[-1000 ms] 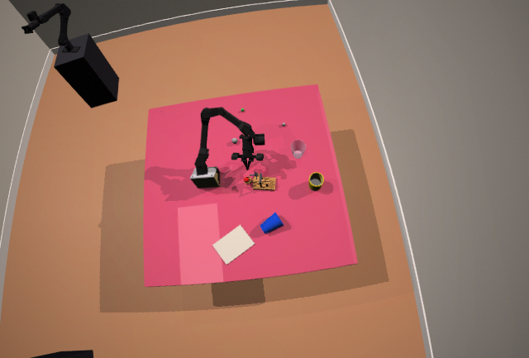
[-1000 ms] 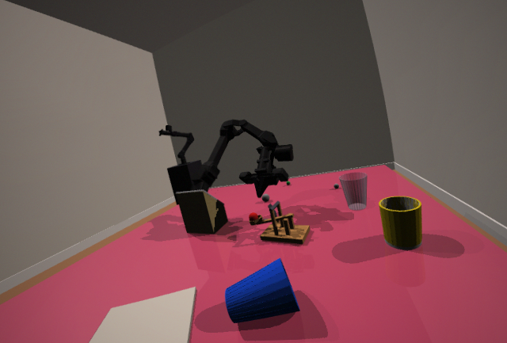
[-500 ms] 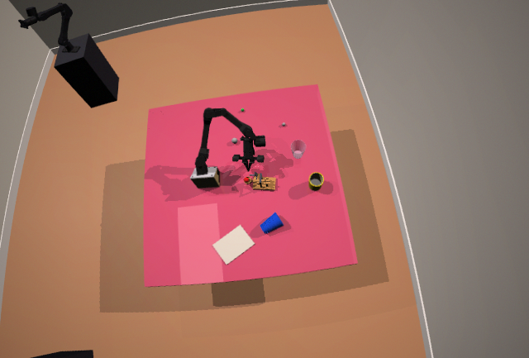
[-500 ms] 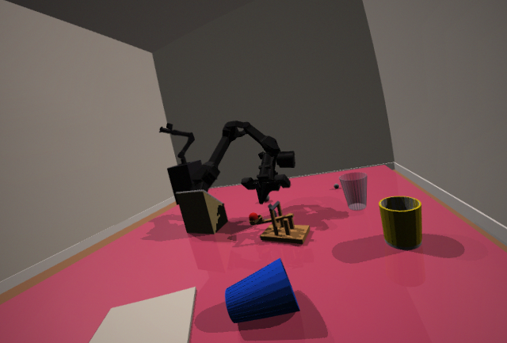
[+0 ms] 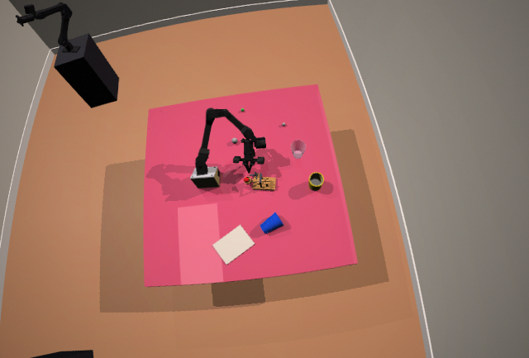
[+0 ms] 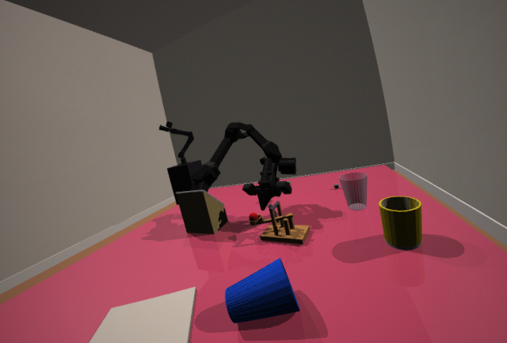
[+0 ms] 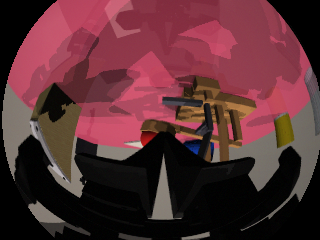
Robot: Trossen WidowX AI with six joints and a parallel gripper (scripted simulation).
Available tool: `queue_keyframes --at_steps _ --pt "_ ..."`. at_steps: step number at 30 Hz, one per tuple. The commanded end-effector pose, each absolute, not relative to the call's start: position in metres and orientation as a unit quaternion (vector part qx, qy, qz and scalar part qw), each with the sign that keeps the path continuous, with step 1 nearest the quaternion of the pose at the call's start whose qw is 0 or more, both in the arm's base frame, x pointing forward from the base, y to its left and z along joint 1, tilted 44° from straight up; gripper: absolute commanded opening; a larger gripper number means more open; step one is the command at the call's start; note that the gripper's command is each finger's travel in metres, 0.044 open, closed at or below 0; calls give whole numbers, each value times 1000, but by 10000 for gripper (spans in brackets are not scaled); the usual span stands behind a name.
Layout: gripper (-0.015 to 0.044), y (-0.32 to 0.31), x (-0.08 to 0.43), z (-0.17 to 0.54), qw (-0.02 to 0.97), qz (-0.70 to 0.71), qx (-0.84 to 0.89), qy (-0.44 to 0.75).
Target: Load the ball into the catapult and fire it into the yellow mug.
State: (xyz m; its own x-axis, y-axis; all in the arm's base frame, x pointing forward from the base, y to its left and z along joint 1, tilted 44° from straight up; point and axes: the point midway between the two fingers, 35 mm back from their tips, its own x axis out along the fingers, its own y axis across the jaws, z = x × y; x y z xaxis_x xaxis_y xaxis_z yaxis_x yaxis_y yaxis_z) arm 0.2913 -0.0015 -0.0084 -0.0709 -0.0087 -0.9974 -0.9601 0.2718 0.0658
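Observation:
The wooden catapult stands on the pink table, its throwing arm pointing towards the robot's base block. The red ball rests in the cup at the end of that arm. The yellow mug stands upright beyond the catapult's other end, roughly in line with it. My gripper is shut and empty, fingertips pointing down just above and behind the throwing arm, between the ball and the grey crossbar. Whether the tips touch the arm is unclear.
A blue cup lies on its side near a cream board. A clear cup stands behind the mug. Small grey balls and a green one lie farther back.

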Motion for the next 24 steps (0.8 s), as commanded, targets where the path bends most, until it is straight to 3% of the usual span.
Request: queue_keyframes --at_steps 1,24 --pt "0 4 292 -14 543 439 -411 585" --pt "0 38 295 -48 543 440 -411 585"
